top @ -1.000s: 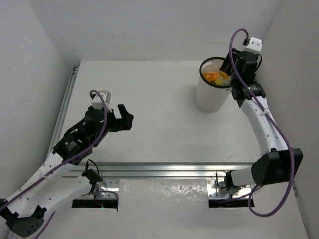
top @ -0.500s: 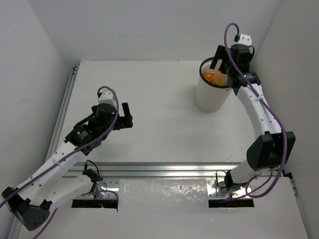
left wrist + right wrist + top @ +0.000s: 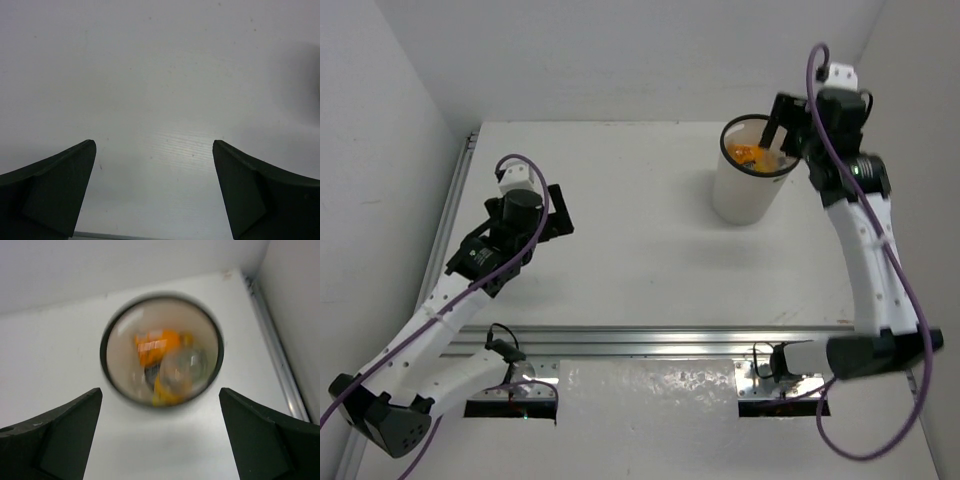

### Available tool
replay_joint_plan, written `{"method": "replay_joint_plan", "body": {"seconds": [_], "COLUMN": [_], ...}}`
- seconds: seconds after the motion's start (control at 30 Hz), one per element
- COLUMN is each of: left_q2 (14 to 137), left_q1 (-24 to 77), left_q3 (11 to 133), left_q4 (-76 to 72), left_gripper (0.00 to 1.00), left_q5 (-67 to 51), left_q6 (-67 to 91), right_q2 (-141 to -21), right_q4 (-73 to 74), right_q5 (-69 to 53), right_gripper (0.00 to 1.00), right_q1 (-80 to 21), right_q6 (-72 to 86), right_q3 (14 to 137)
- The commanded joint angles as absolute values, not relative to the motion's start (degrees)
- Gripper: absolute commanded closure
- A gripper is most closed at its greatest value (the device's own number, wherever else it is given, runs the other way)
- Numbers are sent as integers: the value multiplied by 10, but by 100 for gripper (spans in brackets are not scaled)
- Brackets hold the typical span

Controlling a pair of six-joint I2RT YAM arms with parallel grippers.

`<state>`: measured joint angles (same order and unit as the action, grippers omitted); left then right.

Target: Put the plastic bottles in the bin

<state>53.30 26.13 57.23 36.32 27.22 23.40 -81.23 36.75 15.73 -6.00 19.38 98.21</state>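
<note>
Bin (image 3: 740, 200) upright, far right of table (image 3: 640, 220). Bottles (image 3: 156, 347) inside: orange and clear ones visible, blurred in right wrist view. Count indeterminable, lower ones hidden. Right gripper (image 3: 782, 140) above bin mouth, jaws spread, empty. Left gripper (image 3: 154, 145) over table, jaws spread, empty, only fingertips framed.

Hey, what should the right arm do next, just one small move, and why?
Probably lift the right gripper up and away from the bin. It hangs open and empty above the rim, the bottles lie inside, and no bottle shows on the table.
</note>
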Motion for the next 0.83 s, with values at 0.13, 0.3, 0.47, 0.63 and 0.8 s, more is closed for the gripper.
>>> {"method": "replay_joint_plan", "body": {"seconds": [0.13, 0.3, 0.47, 0.63, 0.8], "left_q2": [479, 421, 360, 324, 322], "left_q1": [254, 254, 254, 254, 254], "left_q3": [575, 518, 461, 426, 421], "left_q4": [374, 373, 352, 316, 316], "left_gripper": [0, 0, 0, 0, 0], "left_q5": [377, 418, 436, 451, 444], "left_q6": [255, 272, 278, 264, 261], "right_q2": [-528, -368, -270, -226, -208], "right_q4": [391, 415, 441, 434, 413], "right_q5": [-54, -49, 13, 30, 28], "right_gripper": [1, 1, 1, 1, 1], "right_q1": [-73, -74, -74, -74, -75], "right_q6": [192, 182, 148, 145, 136], "right_q3": [688, 561, 494, 447, 415]}}
